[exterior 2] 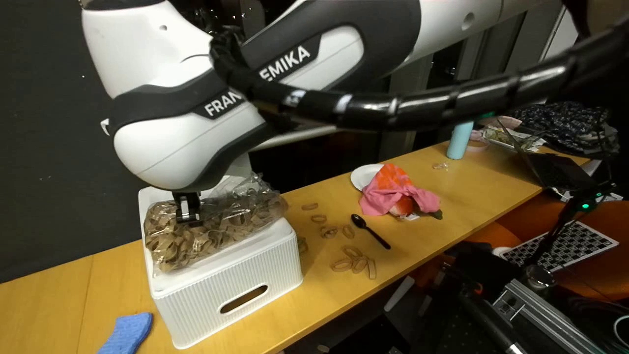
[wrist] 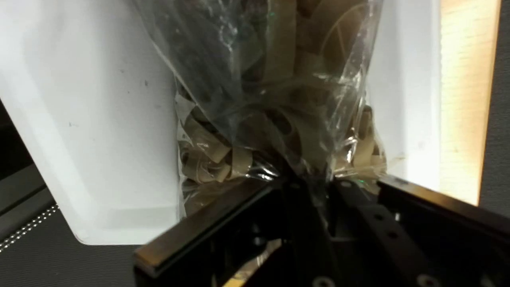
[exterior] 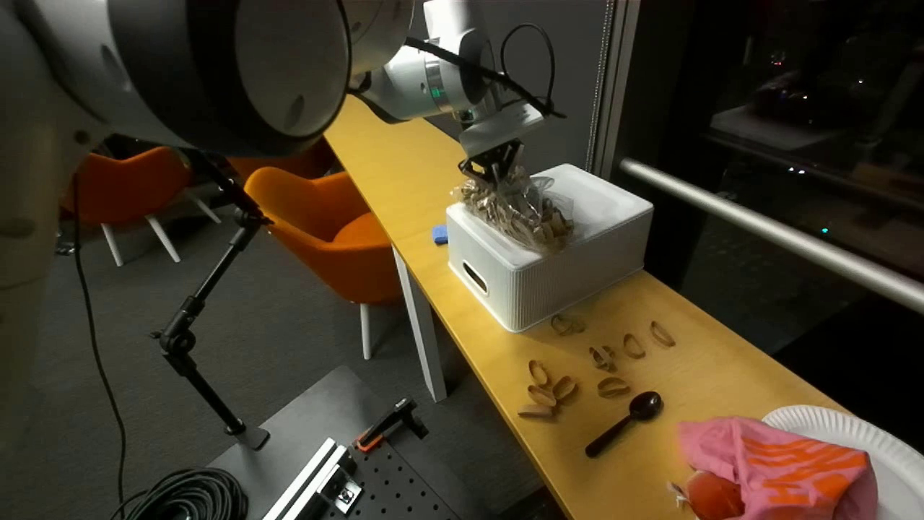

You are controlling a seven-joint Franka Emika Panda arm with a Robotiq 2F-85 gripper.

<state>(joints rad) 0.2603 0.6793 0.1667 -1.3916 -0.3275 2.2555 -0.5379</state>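
A clear plastic bag of brown bands [exterior: 520,217] lies on the lid of a white ribbed box [exterior: 585,267]. The bag [exterior 2: 241,216] and the box [exterior 2: 196,305] also show in an exterior view. My gripper [exterior: 494,175] points down into the top of the bag. In the wrist view the gripper [wrist: 314,185] is closed on a gathered fold of the bag's film, with the bag [wrist: 209,149] bunched in front of the fingers. The bag appears to rest on the lid [wrist: 103,159]. In an exterior view the gripper [exterior 2: 189,219] is partly hidden by the arm.
Several loose brown bands [exterior: 563,388] and a black spoon [exterior: 644,406] lie on the wooden table [exterior: 491,347]. A pink and orange cloth [exterior: 794,469] partly covers a red object [exterior: 715,496] by a white plate [exterior: 891,455]. A blue sponge [exterior 2: 128,329] and a bottle [exterior 2: 460,140] stand apart.
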